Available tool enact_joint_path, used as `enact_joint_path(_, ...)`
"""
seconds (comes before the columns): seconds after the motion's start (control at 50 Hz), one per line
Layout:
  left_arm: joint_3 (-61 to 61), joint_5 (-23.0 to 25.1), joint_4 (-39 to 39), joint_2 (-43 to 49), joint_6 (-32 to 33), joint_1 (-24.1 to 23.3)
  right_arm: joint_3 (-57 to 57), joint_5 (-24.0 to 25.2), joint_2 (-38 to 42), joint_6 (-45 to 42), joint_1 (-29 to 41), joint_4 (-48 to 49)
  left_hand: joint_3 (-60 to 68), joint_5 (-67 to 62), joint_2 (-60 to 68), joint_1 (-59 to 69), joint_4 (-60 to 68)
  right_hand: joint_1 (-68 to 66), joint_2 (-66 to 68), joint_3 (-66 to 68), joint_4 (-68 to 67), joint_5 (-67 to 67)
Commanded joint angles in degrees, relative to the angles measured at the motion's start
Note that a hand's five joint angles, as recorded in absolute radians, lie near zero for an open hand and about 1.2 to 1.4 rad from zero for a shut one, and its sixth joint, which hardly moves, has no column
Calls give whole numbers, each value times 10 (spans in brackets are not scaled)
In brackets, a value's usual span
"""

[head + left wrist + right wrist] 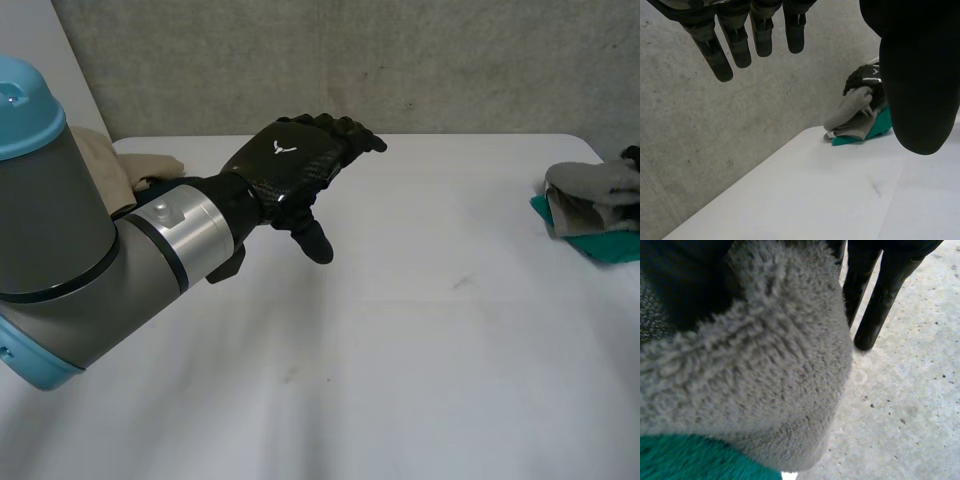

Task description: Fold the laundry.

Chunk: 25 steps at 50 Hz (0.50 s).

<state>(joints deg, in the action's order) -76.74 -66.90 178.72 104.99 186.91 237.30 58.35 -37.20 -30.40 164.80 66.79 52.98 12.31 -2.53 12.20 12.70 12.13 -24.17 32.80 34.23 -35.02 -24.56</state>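
Left robot hand: above the middle of the table, spread wide, empty. Grey towel on green cloth: right edge, right robot hand at it, grip cannot be told. Advice: draw the towel to the middle and flatten it before folding.

White emblem on left hand

Fleece cloth plain grey; teal cloth unpatterned; beige cloth plain too; tabletop white; left robot hand black with fine carbon weave and a white mark; wall grey, speckled.
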Motion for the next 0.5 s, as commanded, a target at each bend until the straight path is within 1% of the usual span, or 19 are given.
enact_joint_path(0.02, 0, 0, 1, -1, -1, -2, 32, 0, -20, -58, -7, -3, -9, 11, -8, -13, -7, 142, -228, -242, 250, 246)
enact_joint_path(0.12, -2, 0, 1, -1, -1, -3, 62, 0, -46, -80, -25, -4, -9, 11, -8, -13, -7, 142, -228, -242, 250, 246)
enact_joint_path(0.24, -3, 0, 1, -1, -1, -2, 121, 1, -117, -83, -73, -24, -9, 11, -8, -13, -7, 142, -228, -242, 250, 246)
enact_joint_path(0.32, -3, 0, 1, -1, -1, -2, 146, 8, -161, -84, -105, -70, -11, 13, -10, -15, -9, 142, -228, -242, 250, 246)
enact_joint_path(0.34, -3, 1, 1, -1, -1, -2, 153, 9, -176, -85, -119, -95, -11, 13, -10, -15, -9, 142, -228, -242, 250, 246)
enact_joint_path(0.44, -4, 1, 1, -1, -1, -2, 151, 11, -215, -91, -159, -165, -11, 13, -10, -15, -9, 142, -228, -242, 250, 246)
enact_joint_path(0.5, -4, 1, 1, -1, -2, -2, 146, 10, -229, -119, -177, -189, -11, 13, -10, -15, -9, 142, -228, -242, 250, 246)
